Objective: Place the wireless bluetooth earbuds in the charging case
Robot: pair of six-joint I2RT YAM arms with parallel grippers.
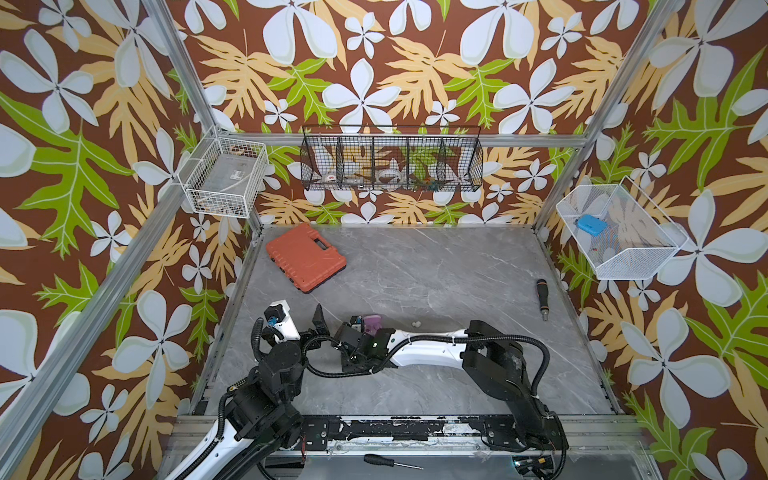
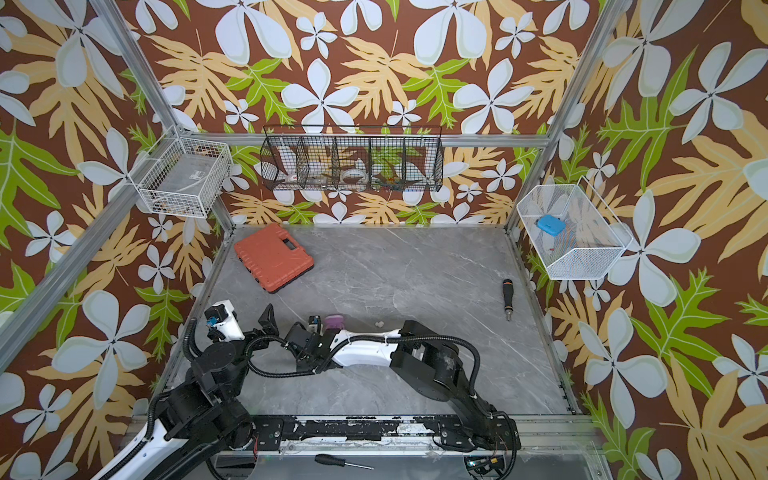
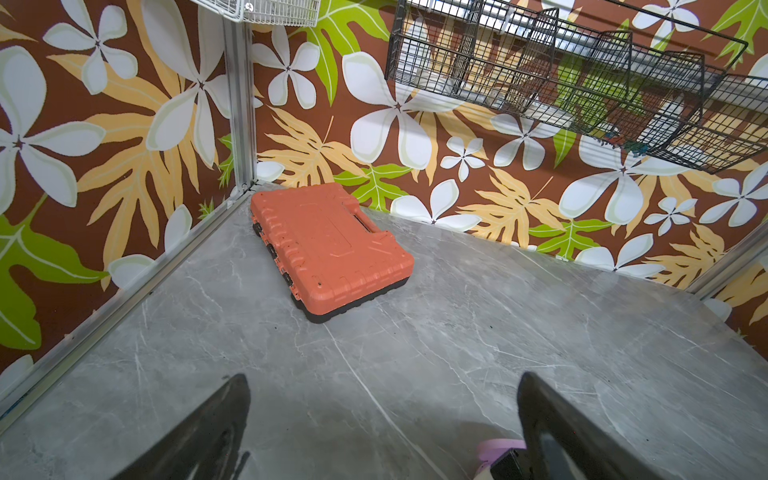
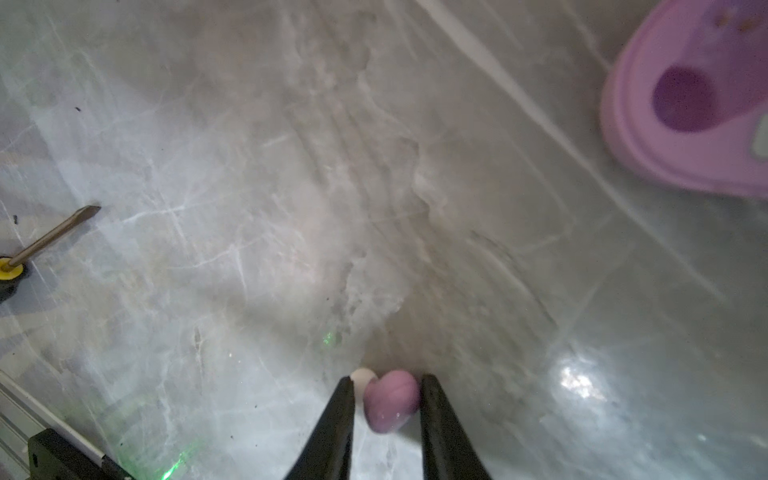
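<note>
Lilac earbud pinched between the two fingers of my right gripper, narrow gap. Open lilac charging case sits lower centre in both top views. One white earbud lies just right of it on the grey table. My left gripper is spread wide, empty.

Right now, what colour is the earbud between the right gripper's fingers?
Lilac-pink. The earbud, in the right gripper, shows best in the right wrist view.
</note>
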